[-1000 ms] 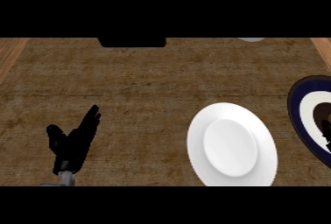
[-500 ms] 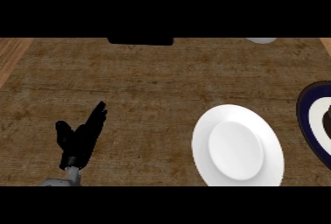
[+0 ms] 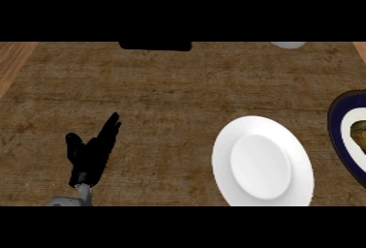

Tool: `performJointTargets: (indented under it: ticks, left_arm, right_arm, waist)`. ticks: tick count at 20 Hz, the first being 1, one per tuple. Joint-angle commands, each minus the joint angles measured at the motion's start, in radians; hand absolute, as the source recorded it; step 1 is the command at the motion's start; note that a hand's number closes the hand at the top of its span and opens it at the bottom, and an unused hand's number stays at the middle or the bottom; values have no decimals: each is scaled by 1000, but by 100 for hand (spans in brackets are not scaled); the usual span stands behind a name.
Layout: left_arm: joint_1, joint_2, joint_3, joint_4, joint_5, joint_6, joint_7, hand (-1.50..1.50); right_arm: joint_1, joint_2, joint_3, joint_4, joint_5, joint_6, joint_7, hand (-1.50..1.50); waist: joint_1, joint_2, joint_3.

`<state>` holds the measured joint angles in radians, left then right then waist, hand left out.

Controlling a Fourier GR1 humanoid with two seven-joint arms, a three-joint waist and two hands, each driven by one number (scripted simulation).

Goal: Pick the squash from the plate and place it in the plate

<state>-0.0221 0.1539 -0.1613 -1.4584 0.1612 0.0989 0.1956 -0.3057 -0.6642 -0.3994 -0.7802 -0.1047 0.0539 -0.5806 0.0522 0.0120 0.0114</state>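
While the left hand just sits at the lower left with straight fingers pointing up, holding nothing, the squash lies on the dark blue plate at the right edge. Just beside it is the bare white plate on the brown counter.

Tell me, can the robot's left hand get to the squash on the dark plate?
Probably not easily. The left hand rests open at the lower left, while the squash lies on the dark plate at the far right edge, with the white plate between them.
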Motion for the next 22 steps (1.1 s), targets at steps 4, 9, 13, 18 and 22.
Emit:
performJointTargets:
  ticks: [4,9,13,18,22]
  left_arm:
    - [50,-8,-10,2,-7,7,20,0]
    - [41,0,6,-9,3,0,37,0]
    - [66,24,33,-5,22,-26,17,0]
    - [39,-15,27,19,12,-1,7,0]
    - [40,1,32,15,-1,-2,1,0]
  right_arm:
    - [-118,-90,-150,296,-137,196,-108,-150]
    - [-78,-171,-165,446,-145,411,-170,-150]
    - [12,-227,-156,457,-146,621,-219,-150]
    - [107,-216,-122,421,-112,682,-320,-150]
    - [155,-263,-108,391,-99,704,-337,-150]
  waist:
    - [-15,0,-6]
    - [-19,2,-4]
    - [-34,-2,-4]
    - [-51,-3,-3]
    - [-55,-4,-2]
